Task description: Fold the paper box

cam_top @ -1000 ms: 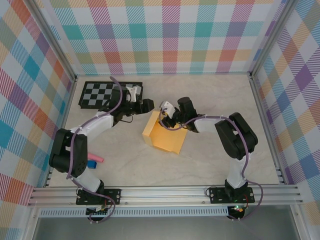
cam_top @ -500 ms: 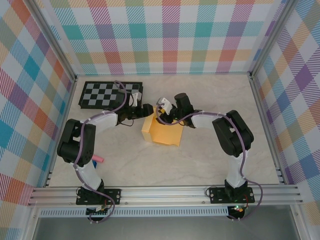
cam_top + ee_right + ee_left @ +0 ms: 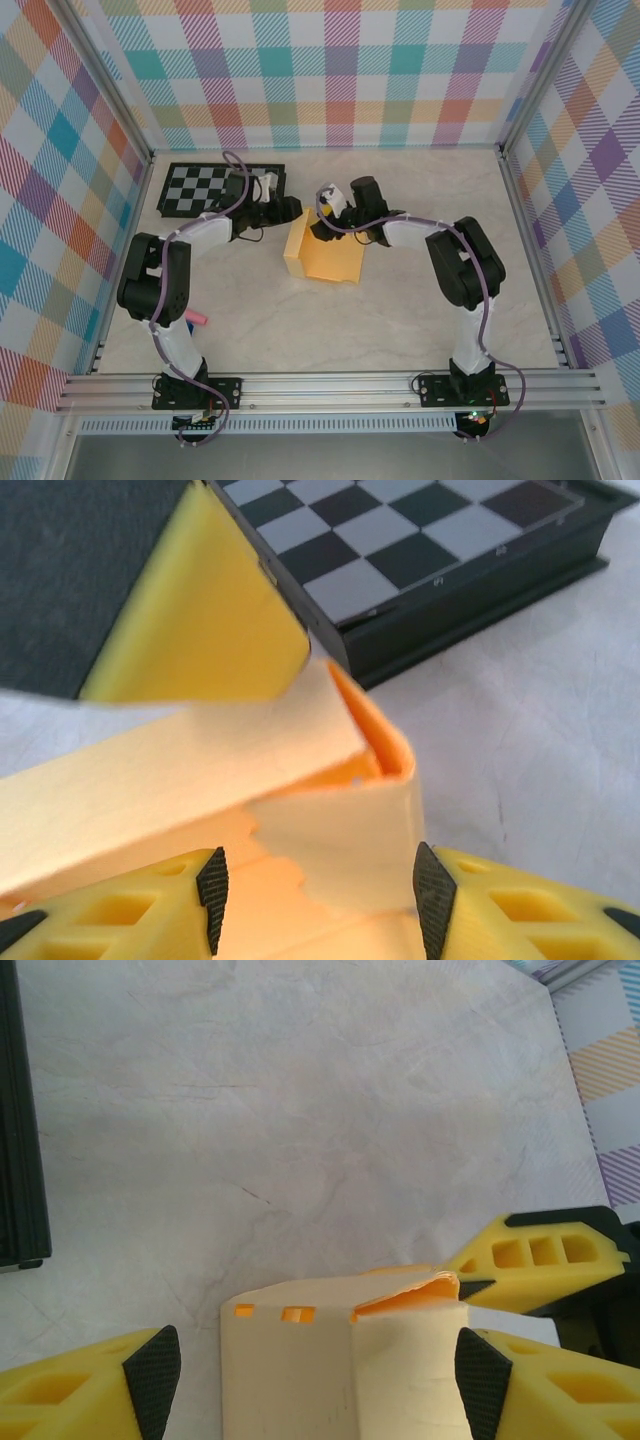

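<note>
Pale marbled surface inside plaid walls, yellow-orange paper box part-folded at centre, near checkerboard, left tool open astride its raised wall, right tool straddling a corner, grip unclear.

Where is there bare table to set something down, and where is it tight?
Widest free patch: the table between the right arm and the right wall. Also the near strip between the paper box and the front rail, and the far strip right of the checkerboard. Crowded: the centre, where left gripper and right gripper meet at the box.
</note>
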`<state>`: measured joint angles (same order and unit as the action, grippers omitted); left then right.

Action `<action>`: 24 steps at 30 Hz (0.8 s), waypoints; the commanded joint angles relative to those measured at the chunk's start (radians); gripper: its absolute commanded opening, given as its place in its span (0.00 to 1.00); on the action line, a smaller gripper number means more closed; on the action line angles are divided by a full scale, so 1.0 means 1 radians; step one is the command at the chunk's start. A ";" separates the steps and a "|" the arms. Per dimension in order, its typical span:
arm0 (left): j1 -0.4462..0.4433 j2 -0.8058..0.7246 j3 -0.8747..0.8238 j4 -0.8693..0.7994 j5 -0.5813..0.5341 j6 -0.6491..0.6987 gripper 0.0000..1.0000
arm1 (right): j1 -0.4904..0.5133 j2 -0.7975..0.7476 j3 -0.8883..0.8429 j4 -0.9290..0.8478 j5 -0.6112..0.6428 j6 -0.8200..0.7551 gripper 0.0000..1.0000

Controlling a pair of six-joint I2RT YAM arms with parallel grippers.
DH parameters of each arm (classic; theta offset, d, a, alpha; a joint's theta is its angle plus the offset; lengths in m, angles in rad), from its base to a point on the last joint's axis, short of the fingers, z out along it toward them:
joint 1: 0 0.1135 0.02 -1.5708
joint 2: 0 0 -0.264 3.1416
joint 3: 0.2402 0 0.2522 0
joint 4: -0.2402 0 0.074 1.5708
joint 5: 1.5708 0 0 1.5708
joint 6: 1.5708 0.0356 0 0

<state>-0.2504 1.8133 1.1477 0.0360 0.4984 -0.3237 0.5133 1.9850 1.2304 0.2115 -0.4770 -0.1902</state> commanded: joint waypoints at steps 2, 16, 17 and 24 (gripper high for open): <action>0.014 -0.007 0.039 -0.061 0.043 0.065 0.76 | -0.021 -0.095 -0.015 -0.278 -0.061 -0.057 0.56; -0.081 0.017 0.172 -0.304 -0.129 0.240 1.00 | -0.119 -0.286 -0.377 -0.019 0.018 0.167 0.55; -0.087 0.028 0.192 -0.342 -0.130 0.249 1.00 | -0.119 -0.293 -0.392 -0.015 0.020 0.172 0.55; -0.147 0.091 0.325 -0.453 -0.152 0.336 1.00 | -0.119 -0.355 -0.526 0.073 0.064 0.256 0.56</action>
<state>-0.3695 1.8709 1.4231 -0.3168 0.3740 -0.0574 0.3878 1.6627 0.7219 0.2035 -0.4332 0.0170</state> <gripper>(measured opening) 0.998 0.559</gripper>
